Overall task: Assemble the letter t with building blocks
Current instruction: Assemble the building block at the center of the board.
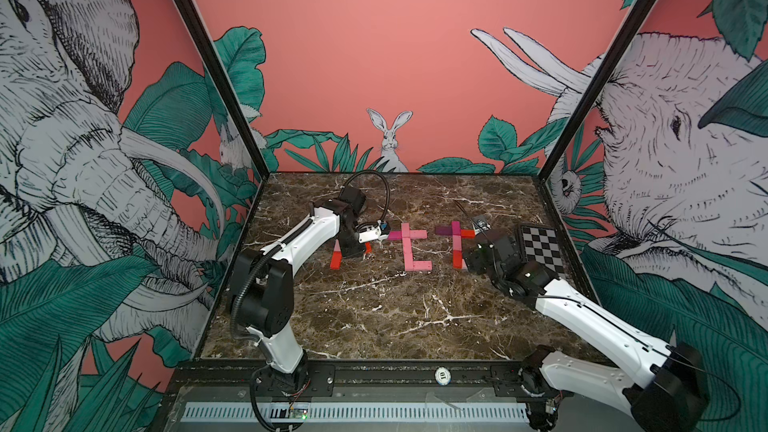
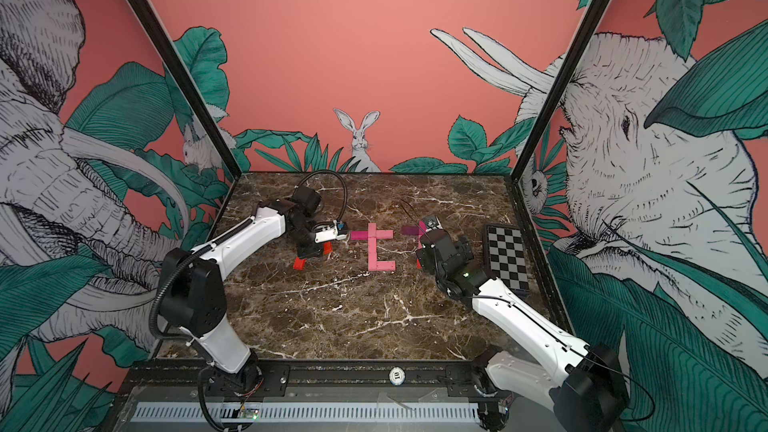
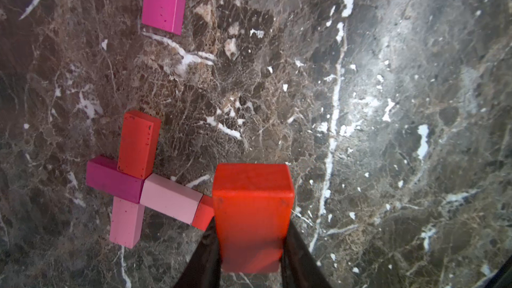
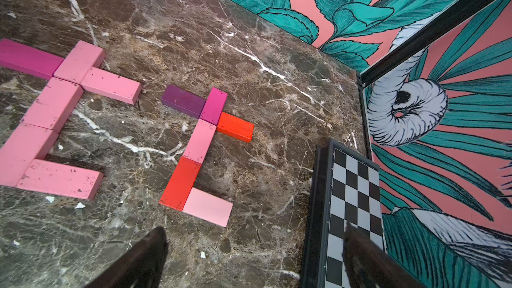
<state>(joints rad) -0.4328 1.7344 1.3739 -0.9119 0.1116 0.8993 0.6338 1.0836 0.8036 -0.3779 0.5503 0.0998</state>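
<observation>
Red block [image 3: 253, 203] clamped in left claw [image 3: 252, 227]; right claw [image 4: 255, 229] spread wide, empty.

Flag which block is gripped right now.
The red block, clamped in the left gripper. The other blocks lie flat on the marble table, ungripped.

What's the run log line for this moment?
left gripper: shut on red block | right gripper: open, empty | unfinished t: foot missing | middle t: complete

The block [image 3: 252, 211] in my left gripper [image 3: 250, 234] is bright red; the tabletop [image 3: 388, 106] is brown marble veined white; the plate [image 1: 540, 248] at three o'clock is black-and-white checkered.
</observation>
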